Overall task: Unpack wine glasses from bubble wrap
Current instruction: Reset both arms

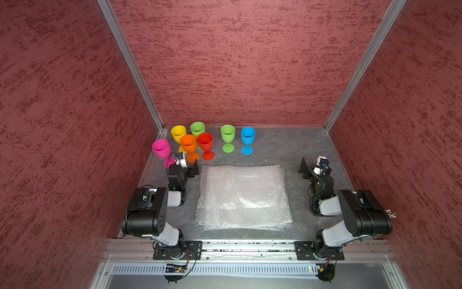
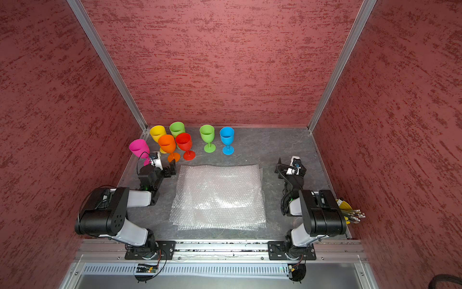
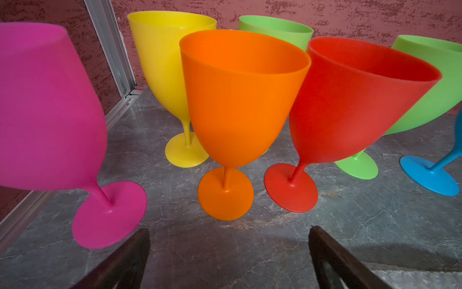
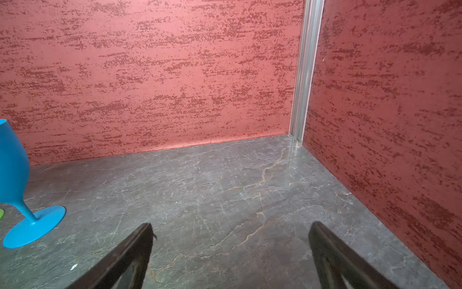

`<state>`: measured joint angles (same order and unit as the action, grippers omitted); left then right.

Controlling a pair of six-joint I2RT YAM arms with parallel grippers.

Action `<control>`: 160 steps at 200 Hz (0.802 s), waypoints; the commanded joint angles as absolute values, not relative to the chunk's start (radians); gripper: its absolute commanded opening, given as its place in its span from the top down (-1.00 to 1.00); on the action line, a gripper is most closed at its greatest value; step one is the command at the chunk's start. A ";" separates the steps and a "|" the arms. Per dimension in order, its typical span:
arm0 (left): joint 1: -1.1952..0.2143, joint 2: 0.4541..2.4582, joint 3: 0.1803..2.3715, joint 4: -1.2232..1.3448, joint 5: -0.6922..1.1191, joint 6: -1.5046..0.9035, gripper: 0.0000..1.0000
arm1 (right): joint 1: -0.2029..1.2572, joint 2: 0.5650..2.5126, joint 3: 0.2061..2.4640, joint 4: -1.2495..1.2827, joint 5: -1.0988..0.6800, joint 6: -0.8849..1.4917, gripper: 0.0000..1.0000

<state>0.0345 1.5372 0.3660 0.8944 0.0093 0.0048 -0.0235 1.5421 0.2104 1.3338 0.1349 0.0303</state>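
Several wine glasses stand upright and bare along the back left of the table: pink (image 1: 160, 147), yellow (image 1: 178, 133), green (image 1: 197, 128), orange (image 1: 188, 143), red (image 1: 205, 141), a second green (image 1: 227, 133) and blue (image 1: 248, 135). Flat sheets of bubble wrap (image 1: 242, 197) lie stacked in the middle. My left gripper (image 1: 194, 171) is open and empty, low over the table just in front of the orange glass's foot (image 3: 225, 194) and beside the pink foot (image 3: 110, 215). My right gripper (image 1: 303, 168) is open and empty at the right, the blue glass (image 4: 15, 162) off to its side.
Red textured walls (image 1: 237, 62) close in the grey table (image 1: 287, 145) on three sides. A yellow bucket with pencils (image 2: 346, 206) sits at the right edge behind the right arm. An aluminium rail (image 1: 250, 246) runs along the front.
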 commanded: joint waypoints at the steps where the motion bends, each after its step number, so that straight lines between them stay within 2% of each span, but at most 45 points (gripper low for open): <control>1: 0.037 1.533 0.380 0.890 0.031 -0.003 -0.99 | -0.025 1.537 0.206 1.343 0.155 0.039 -0.98; 160: 0.037 1.533 0.380 0.891 0.029 -0.002 -0.99 | -0.025 1.540 0.216 1.327 0.128 0.029 -0.98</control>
<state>0.0341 1.5372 0.3660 0.8944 0.0216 0.0048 -0.0235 1.5421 0.2104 1.3315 0.1345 0.0334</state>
